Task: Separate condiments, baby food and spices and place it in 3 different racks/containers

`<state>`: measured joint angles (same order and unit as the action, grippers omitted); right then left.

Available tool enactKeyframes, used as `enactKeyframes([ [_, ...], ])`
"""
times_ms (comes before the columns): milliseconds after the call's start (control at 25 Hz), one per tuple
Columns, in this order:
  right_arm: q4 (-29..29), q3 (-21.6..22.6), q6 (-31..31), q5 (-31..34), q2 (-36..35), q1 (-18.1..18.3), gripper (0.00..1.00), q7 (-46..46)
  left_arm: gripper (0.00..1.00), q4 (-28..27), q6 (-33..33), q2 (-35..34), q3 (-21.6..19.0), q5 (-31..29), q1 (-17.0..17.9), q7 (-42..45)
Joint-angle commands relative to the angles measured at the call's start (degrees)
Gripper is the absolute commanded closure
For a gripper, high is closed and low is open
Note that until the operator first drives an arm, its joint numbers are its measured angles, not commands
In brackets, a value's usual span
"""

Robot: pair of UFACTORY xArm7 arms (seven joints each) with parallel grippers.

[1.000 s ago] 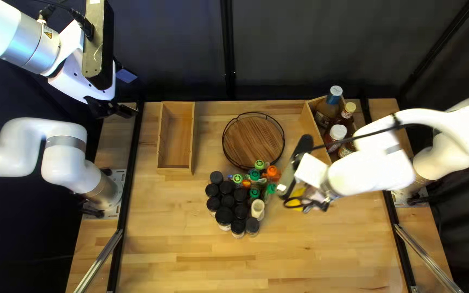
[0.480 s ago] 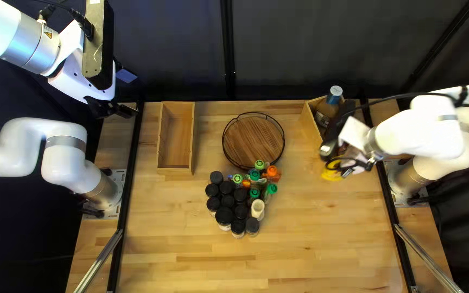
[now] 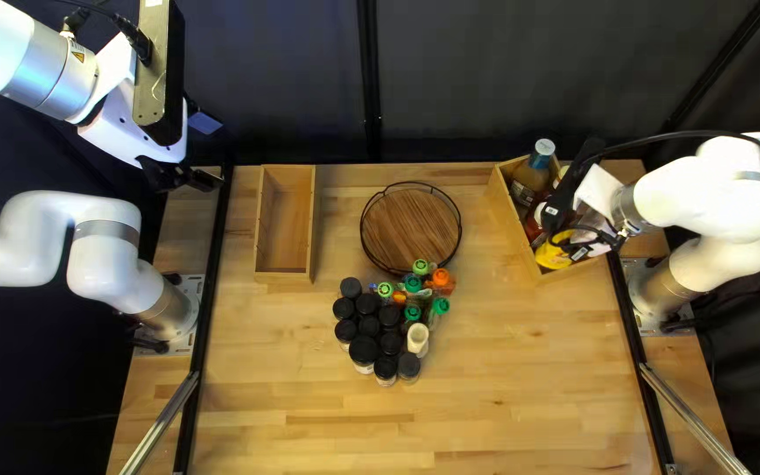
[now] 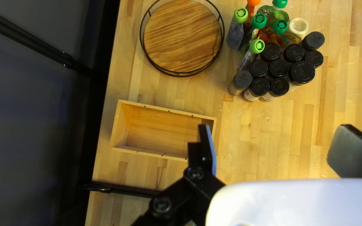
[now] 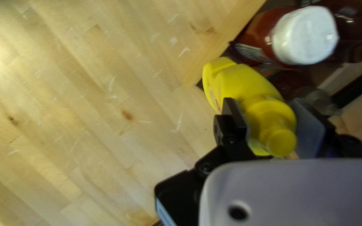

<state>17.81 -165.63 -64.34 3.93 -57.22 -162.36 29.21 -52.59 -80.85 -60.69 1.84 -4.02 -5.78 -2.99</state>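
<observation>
Yellow plastic is filling the right gripper: it is gripping a squeeze bottle between both fingers, while a crate is holding a white-capped bottle ahead. The left gripper is hanging wide open, black-capped jars standing ahead of it.

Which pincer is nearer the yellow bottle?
Right. The right pincer is closed on the yellow bottle; the left pincer hangs open, well beyond the round board.
</observation>
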Motion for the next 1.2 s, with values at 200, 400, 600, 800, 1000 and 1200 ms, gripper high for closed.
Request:
enactKeyframes([
  [200,-1.4,1.2,4.0,0.8,4.0,1.4,1.0,1.5,0.0,0.0,0.0,0.0,0.0,0.0,0.0,0.0],
  [400,-1.4,1.8,5.5,0.9,6.4,1.8,1.0,2.1,0.0,0.0,0.0,0.0,0.0,0.0,0.0,0.0],
  [600,-0.6,2.0,5.7,0.5,7.8,1.7,0.0,2.3,0.0,0.0,0.0,0.0,0.0,0.0,0.0,0.0],
  [800,4.0,3.0,4.3,-0.4,11.1,0.9,0.0,2.3,0.0,0.0,0.0,0.0,0.0,0.0,0.0,0.0],
  [1000,12.5,5.2,4.1,-1.2,19.7,-0.3,0.0,1.7,0.0,0.0,0.0,0.0,0.0,0.0,0.0,0.0],
  [1200,21.4,7.1,5.7,-1.6,30.1,-2.0,0.0,-1.6,0.0,0.0,0.0,0.0,0.0,0.0,0.0,0.0],
])
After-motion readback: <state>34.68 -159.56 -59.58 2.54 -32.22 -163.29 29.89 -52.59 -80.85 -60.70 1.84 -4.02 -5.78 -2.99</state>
